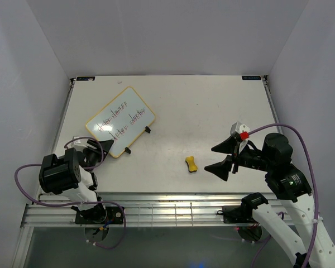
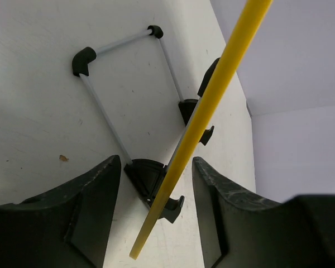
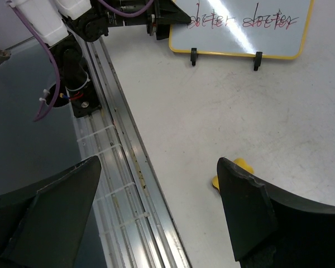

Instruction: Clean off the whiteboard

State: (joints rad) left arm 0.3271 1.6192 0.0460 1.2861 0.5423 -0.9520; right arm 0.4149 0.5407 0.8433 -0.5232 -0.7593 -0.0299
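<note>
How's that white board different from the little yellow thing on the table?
The whiteboard is far larger, white with handwriting; the eraser is small, plain yellow. The whiteboard is propped on black feet, the eraser lies flat. Both carry yellow and rest on the table.

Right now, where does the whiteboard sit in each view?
Top external: the whiteboard lies left of centre, tilted, with its writing visible.
Left wrist: whiteboard seen edge-on, its yellow frame running diagonally across the middle.
Right wrist: whiteboard at top right, writing visible.
Shared landmark: its black feet.
</note>
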